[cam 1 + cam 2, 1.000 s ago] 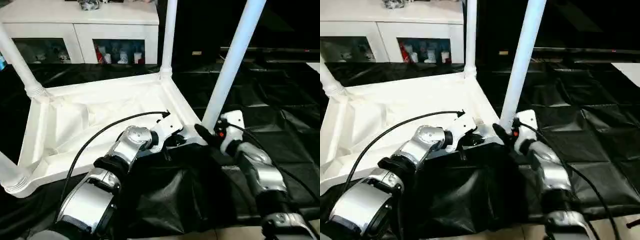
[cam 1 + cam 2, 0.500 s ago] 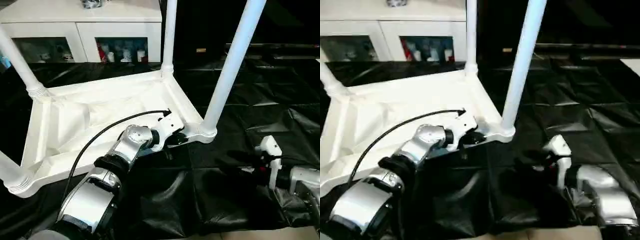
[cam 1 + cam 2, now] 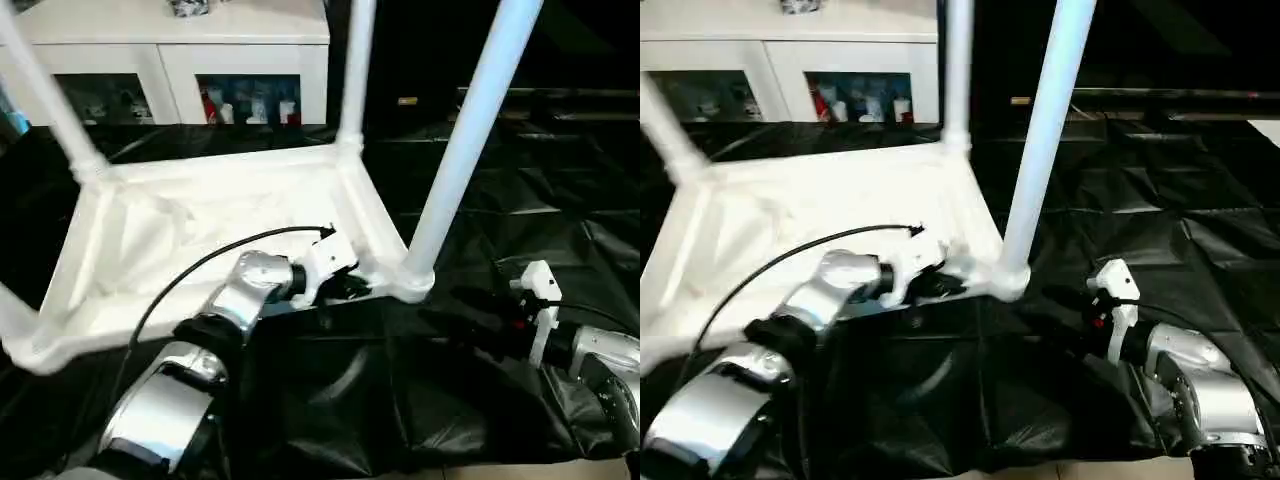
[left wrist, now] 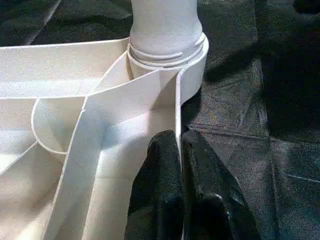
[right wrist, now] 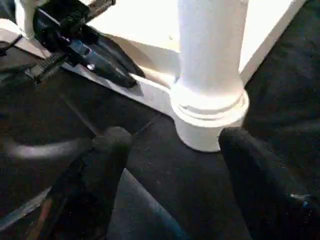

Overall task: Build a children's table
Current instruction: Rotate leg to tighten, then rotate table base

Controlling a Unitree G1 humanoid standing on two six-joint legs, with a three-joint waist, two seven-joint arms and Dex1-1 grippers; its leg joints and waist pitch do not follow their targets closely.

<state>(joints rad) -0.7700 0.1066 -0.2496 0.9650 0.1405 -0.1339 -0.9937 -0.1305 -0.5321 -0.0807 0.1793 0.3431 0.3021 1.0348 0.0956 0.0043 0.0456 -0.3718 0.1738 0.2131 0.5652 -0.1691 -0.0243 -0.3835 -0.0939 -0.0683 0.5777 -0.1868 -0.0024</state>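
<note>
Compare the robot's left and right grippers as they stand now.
The left gripper has its jaws pinched on the children's table rim; the right gripper has its jaws spread, holding nothing. The left touches the table beside the near leg; the right sits apart, facing that leg's socket. Both have black fingers.

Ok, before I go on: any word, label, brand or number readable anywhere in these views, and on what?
None can be read.
Children's table, its legs: plain white, no marking.
Left gripper, right gripper: no lettering shows.
Cabinet behind: the items behind its glass are too small and blurred to read.
Black cover: no print.
</note>
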